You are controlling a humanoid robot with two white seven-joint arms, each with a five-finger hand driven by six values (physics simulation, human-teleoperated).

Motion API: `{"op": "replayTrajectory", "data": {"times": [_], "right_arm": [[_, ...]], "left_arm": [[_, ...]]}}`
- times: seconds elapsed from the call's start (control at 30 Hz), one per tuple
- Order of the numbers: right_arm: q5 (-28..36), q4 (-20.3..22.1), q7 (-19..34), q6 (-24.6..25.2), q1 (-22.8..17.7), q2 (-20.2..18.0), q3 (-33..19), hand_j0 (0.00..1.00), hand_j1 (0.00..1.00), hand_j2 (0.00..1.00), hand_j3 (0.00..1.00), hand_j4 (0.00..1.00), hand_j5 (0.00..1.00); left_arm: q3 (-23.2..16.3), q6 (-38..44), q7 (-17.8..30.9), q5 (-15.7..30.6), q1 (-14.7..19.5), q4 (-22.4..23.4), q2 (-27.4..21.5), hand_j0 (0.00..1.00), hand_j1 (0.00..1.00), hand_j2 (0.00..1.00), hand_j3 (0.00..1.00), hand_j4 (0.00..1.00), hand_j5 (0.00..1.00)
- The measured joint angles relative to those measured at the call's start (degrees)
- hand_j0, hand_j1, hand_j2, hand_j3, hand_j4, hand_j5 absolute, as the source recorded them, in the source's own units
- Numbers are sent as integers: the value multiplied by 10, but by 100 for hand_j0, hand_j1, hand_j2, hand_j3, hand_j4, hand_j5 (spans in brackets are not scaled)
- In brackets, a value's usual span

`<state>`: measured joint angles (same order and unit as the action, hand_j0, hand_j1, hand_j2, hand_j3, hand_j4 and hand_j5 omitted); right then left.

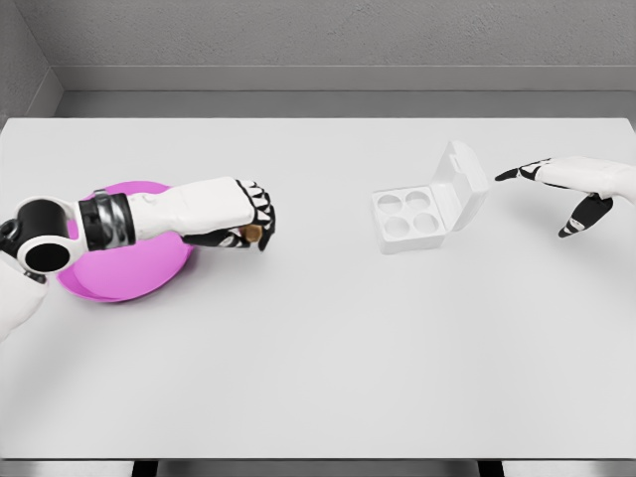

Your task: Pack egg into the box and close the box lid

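Observation:
My left hand (248,221) hovers just right of a pink plate (124,273), its fingers curled around a brown egg (253,234) that shows only as a small patch between them. A white egg box (409,221) with four round cups sits right of centre, all cups bare. Its lid (460,184) stands open, tilted up and back on the right side. My right hand (566,189) floats to the right of the lid, apart from it, fingers spread and holding nothing.
The white table (318,348) stretches wide between the plate and the box. A grey wall runs along the table's far edge. My left forearm lies over the plate.

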<state>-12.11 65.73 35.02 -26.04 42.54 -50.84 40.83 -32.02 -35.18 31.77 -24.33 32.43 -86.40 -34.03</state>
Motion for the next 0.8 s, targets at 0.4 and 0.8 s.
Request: {"op": "replayTrajectory", "data": {"times": [0.4,0.8], "right_arm": [[0,-1,0,0,0,0,-2,100,100,100,100,100,100],[0,-1,0,0,0,0,-3,100,100,100,100,100,100]], "left_arm": [[-10,0,16,-1,14,1,26,34,34,34,34,34,34],[-23,0,20,-2,36,6,49,34,34,34,34,34,34]]}}
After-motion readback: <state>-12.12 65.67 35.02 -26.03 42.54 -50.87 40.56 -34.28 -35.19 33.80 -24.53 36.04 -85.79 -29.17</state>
